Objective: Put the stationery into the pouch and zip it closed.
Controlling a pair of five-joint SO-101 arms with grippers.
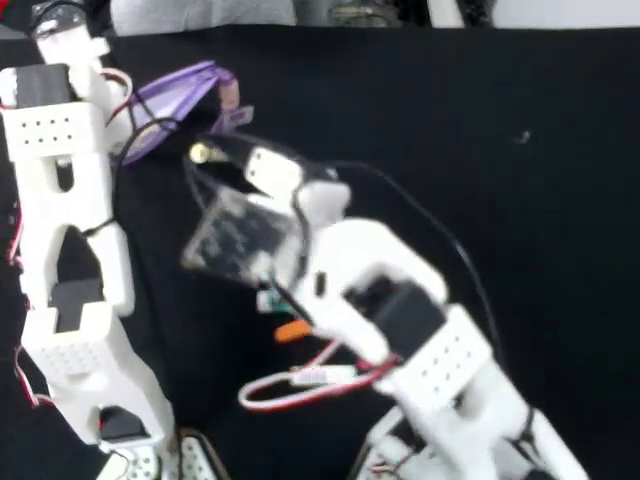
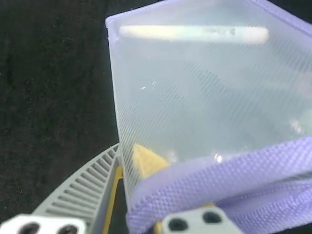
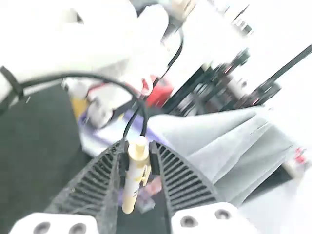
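Right fingers (image 3: 102,180): closed on a cream pen (image 3: 132,178), its long axis along the fingers.
Left fingers (image 2: 83,190): clamped on the purple zip edge (image 2: 219,170).
Pouch (image 1: 175,98): just beyond the pen tip, on the left arm's side.

The black table (image 1: 520,200) looks dark. The white arms (image 1: 50,130) shine bright. Light glows through the clear pouch (image 2: 204,107). Far behind the pen (image 3: 134,175), the room is lost in white glare.

Translucent textured plastic pouch (image 2: 204,107), woven cloth edging (image 2: 219,175), matt black table (image 2: 48,97), ridged plastic right gripper (image 3: 136,145)
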